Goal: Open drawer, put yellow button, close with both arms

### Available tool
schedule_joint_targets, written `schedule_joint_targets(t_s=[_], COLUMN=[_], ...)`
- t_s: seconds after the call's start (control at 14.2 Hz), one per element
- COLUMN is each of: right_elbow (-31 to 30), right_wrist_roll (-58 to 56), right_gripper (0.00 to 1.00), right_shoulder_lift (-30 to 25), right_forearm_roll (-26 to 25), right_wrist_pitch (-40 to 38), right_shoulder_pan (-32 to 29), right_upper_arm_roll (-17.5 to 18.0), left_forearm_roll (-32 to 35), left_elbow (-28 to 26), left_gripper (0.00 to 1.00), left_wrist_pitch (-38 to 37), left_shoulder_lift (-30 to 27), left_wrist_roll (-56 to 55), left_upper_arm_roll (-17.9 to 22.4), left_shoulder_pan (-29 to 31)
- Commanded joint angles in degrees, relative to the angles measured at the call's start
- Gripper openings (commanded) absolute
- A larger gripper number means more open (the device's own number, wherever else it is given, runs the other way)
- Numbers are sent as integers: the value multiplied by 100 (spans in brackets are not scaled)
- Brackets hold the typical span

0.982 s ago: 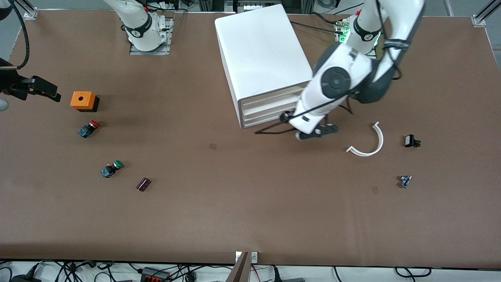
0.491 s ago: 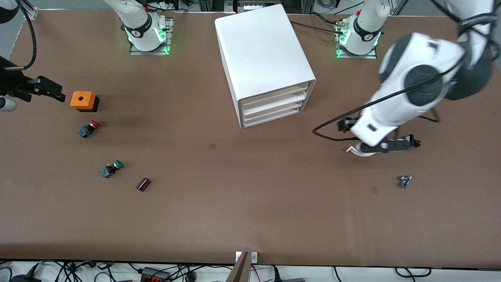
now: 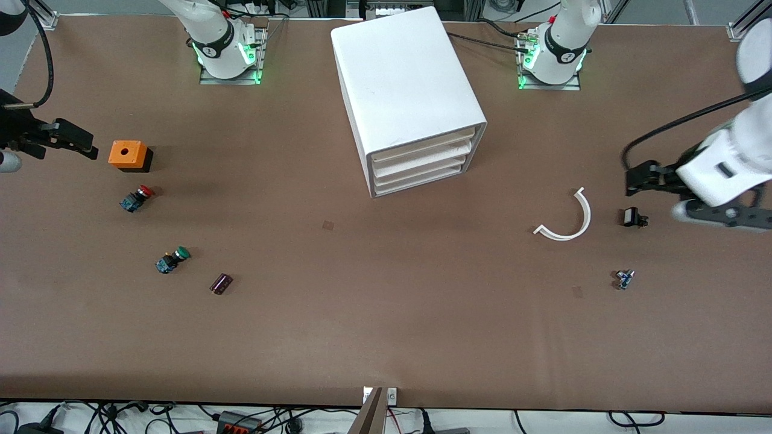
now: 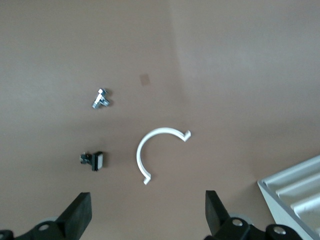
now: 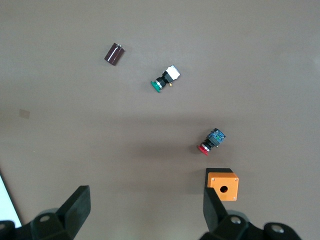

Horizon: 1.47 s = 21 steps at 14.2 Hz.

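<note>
The white cabinet (image 3: 407, 78) stands at the middle of the table, and each drawer (image 3: 419, 164) in its stack is pushed in. The yellow button is out of view. My left gripper (image 3: 727, 216) hangs open over the table at the left arm's end, beside a small black part (image 3: 633, 217). In the left wrist view the left gripper (image 4: 147, 212) has nothing between its fingers, and the cabinet's corner (image 4: 295, 187) shows at the edge. My right gripper (image 3: 66, 138) stays open over the right arm's end, next to an orange box (image 3: 128, 154); the right gripper (image 5: 145, 207) is empty.
A red-capped button (image 3: 137, 198), a green-capped button (image 3: 172, 260) and a dark cylinder (image 3: 221, 283) lie near the orange box (image 5: 223, 184). A white curved piece (image 3: 567, 220) and a small metal part (image 3: 624, 279) lie toward the left arm's end.
The left arm has swung from the cabinet's drawer fronts out toward its own end of the table. The drawers stay shut. The right gripper has barely shifted.
</note>
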Motion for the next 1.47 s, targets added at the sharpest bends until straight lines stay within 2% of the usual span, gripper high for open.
schedule_joint_targets(t_s=[0.0, 0.42, 1.4], right_elbow=[-37, -37, -46], right_wrist_roll=[-97, -88, -106], right_gripper=[100, 100, 100], right_shoulder_lift=[-78, -69, -78], right_forearm_roll=[-73, -73, -82], right_wrist_pitch=[34, 69, 42], right_shoulder_pan=[-5, -57, 13], right_upper_arm_roll=[30, 47, 47], left_forearm_roll=[-103, 12, 3], left_elbow=[-1502, -1408, -1399], left_gripper=[100, 100, 100], left_wrist_pitch=[768, 470, 408], left_shoulder_lift=[-1120, -1096, -1078], left_wrist_roll=[133, 176, 168], left_upper_arm_roll=[380, 362, 327], left_shoulder_pan=[-389, -452, -372])
